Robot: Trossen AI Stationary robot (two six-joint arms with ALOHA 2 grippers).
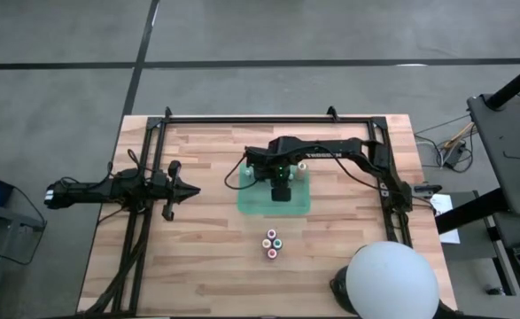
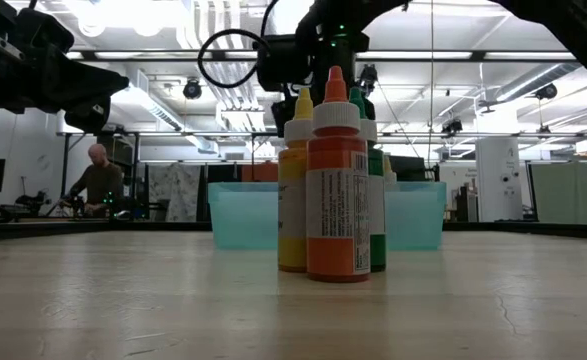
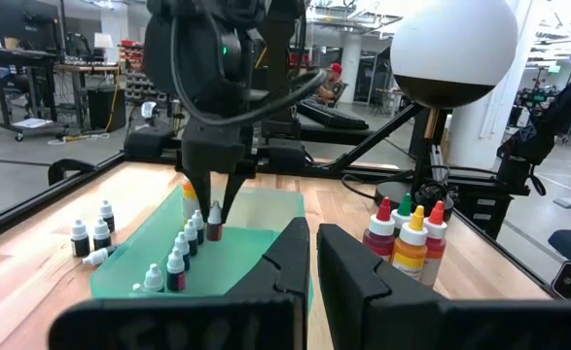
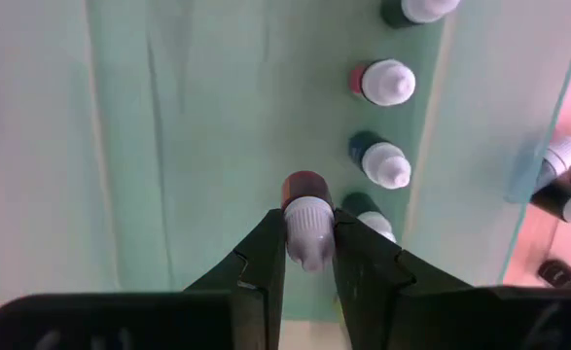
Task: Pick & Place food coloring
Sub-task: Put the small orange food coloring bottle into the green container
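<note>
From above, the right pincer (image 1: 281, 192) hangs over the translucent green tray (image 1: 299, 206) on the wooden surface (image 1: 197, 257); the left pincer (image 1: 187, 189) waits shut, well aside.

Right wrist view: fingers clamp a tiny white-capped red bottle (image 4: 307, 216), apparently to line it up beside its row.

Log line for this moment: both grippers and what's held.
right gripper: shut on small pale-capped red bottle, over green tray | left gripper: shut, empty, waiting at table's left
</note>
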